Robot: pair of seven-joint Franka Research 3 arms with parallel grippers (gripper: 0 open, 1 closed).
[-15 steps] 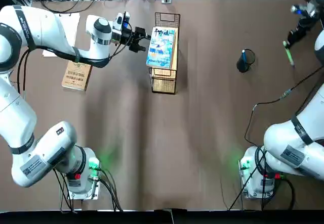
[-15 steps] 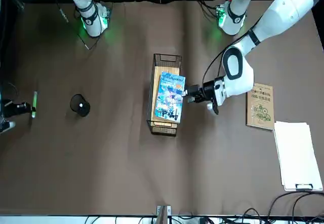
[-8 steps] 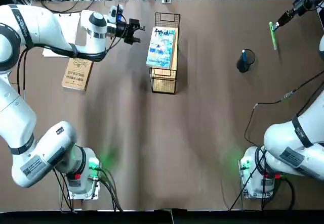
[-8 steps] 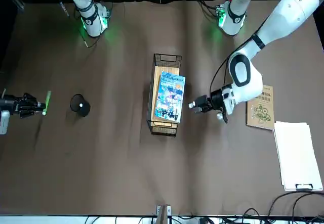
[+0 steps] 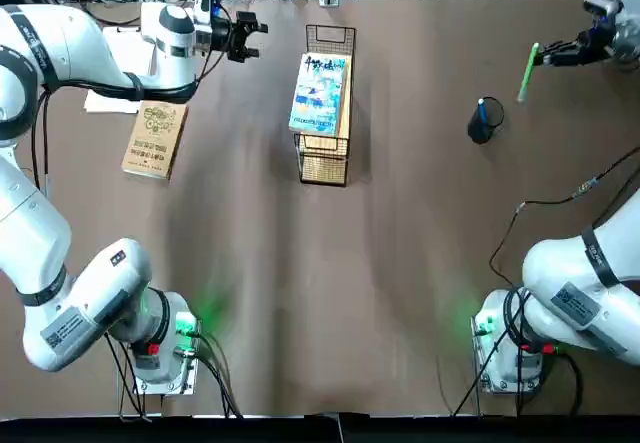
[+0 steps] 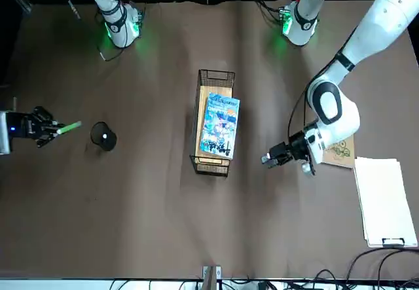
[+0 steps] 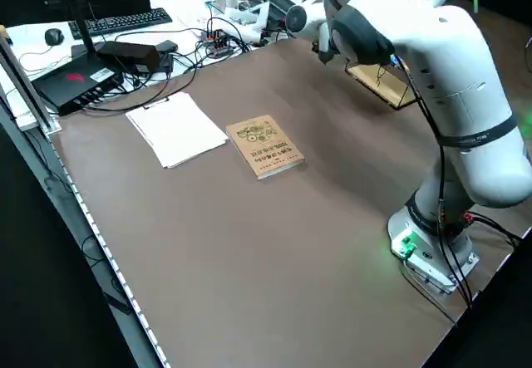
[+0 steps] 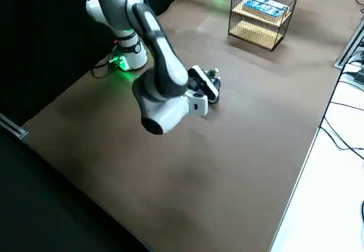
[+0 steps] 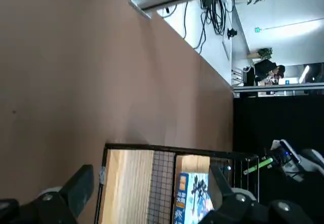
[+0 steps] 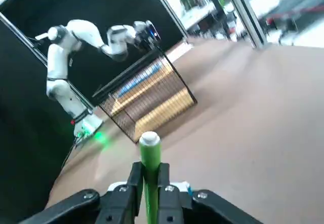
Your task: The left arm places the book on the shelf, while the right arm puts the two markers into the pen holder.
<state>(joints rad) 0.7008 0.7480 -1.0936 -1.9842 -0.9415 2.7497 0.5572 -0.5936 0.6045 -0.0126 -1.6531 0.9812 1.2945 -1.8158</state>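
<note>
— Light green is seen first: what has been changed?
— The green marker (image 5: 528, 71), pinched by the right gripper (image 5: 541, 57) at the top view's upper right, has been brought nearer the pen holder (image 5: 480, 127) and tilted more. The blue marker (image 5: 483, 111) is already held in the cup.
— And the left gripper (image 9: 149, 183)?
— It has been drawn farther from the shelf (image 5: 325, 169), up and left in the top view; its fingers are spread wide.
— The book (image 5: 317, 93)?
— It is left lying on the shelf, upper centre.
— Can any writing be read?
— Dark characters are printed on both its cover and the tan-brown book (image 5: 155, 143), but no title can be made out.
</note>
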